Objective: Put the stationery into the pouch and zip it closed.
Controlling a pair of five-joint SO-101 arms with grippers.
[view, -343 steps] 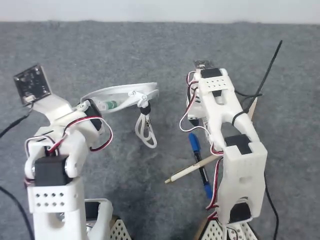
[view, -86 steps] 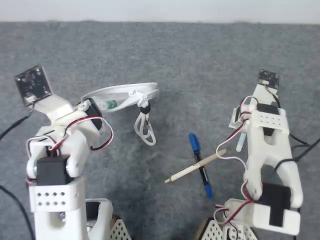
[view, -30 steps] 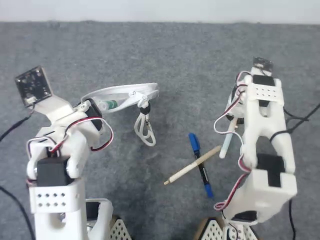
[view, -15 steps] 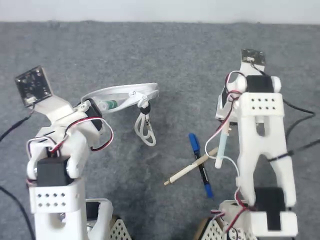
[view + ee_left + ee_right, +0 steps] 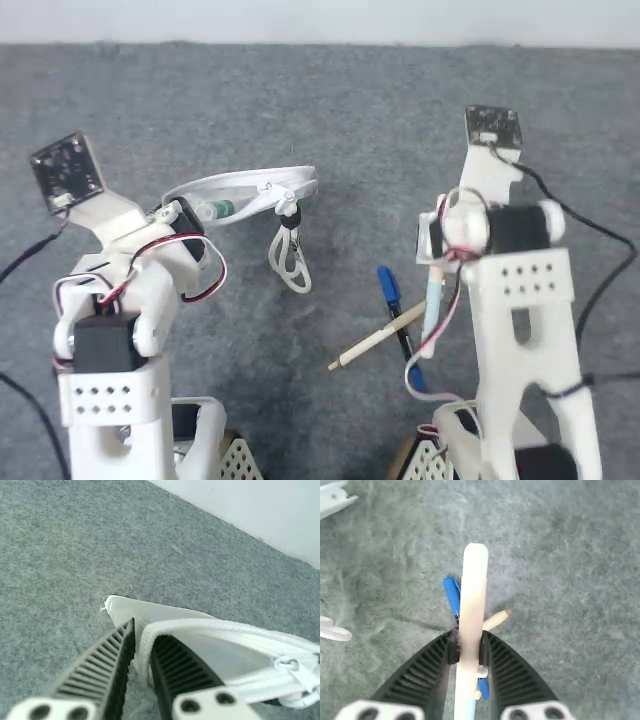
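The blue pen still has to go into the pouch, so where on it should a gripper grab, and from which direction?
I would take the blue pen at its wide blue end, farther from the arm bases, coming straight down with jaws across the barrel. It lies flat on the table and the wooden pencil crosses its middle, leaving that end free.

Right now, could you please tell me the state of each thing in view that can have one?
White zip pouch: unzipped, mouth open.
Left gripper: shut on the pouch's edge.
Right gripper: shut on pale cream-and-blue pen, held above grey carpet.
Blue pen: lying loose on the carpet.
Wooden pencil: lying loose, crossing the blue pen.
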